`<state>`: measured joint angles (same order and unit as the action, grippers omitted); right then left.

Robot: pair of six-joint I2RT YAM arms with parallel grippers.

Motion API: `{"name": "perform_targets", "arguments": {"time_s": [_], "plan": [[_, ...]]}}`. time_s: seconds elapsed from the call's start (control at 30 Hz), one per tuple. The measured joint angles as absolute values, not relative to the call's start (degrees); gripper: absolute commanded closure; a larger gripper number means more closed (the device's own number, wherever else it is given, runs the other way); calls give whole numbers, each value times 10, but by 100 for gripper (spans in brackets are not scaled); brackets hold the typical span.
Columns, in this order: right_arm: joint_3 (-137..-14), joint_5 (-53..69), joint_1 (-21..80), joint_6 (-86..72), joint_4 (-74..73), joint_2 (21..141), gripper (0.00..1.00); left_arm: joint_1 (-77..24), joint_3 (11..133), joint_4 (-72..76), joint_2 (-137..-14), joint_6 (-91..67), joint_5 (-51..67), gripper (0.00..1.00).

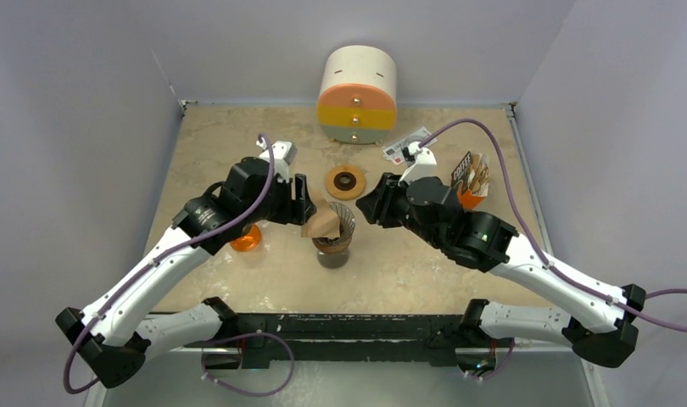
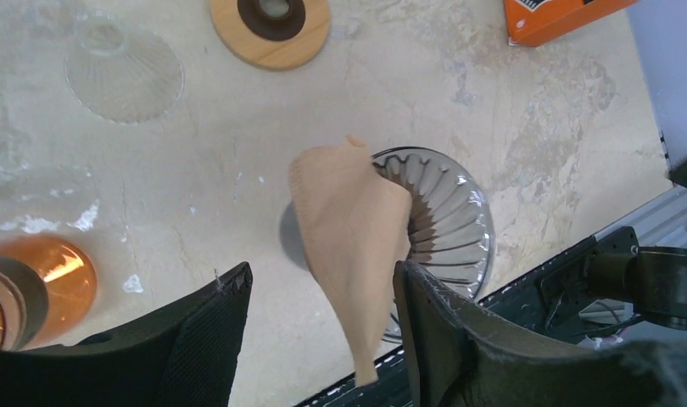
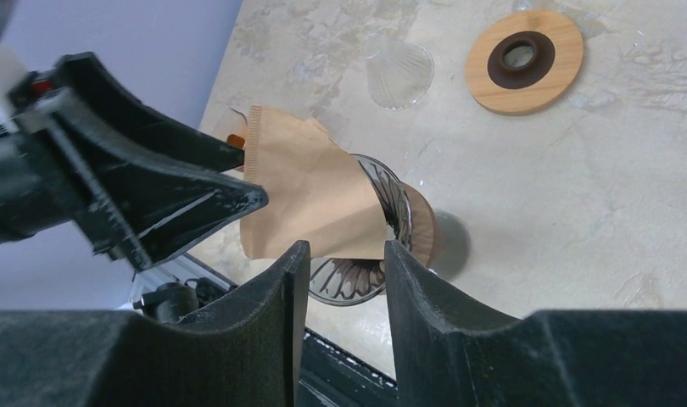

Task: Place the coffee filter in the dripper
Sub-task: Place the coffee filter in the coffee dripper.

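Note:
The ribbed smoky-glass dripper [image 1: 342, 222] stands on a brown base at mid-table. It also shows in the left wrist view [image 2: 450, 216] and the right wrist view [image 3: 397, 203]. The folded brown paper coffee filter [image 1: 321, 222] leans on the dripper's left rim, part inside and part hanging out [image 2: 353, 229] [image 3: 310, 191]. My left gripper [image 1: 304, 202] is open. Its jaws stand wide on either side of the filter's lower end [image 2: 321, 284], and the right finger [image 2: 433, 314] is close to the paper. My right gripper [image 1: 367, 206] is open and empty, just right of the dripper [image 3: 344, 250].
A wooden ring [image 1: 345, 181] lies behind the dripper. A clear glass cone [image 2: 124, 72] lies on the table. An orange glass [image 1: 247, 239] stands under my left arm. A cylindrical drawer unit [image 1: 358, 95] is at the back. A card [image 1: 406, 144] and an orange packet [image 1: 471, 180] are at the right.

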<state>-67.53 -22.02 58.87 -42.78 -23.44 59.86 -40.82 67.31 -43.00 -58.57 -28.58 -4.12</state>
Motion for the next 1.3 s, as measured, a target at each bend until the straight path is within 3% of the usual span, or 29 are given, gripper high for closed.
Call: {"name": "perform_targets", "arguments": {"time_s": [0.3,0.7,1.3], "plan": [[-662,-231,589,-425,-238,580,59,-333,629,-393,-608,-310,58,56],[-657,-230,589,-423,-237,577,59,-327,629,-355,-623,-309,106,100],[-660,-178,589,-304,-219,555,55,-324,656,-330,-588,-215,211,100]]}}
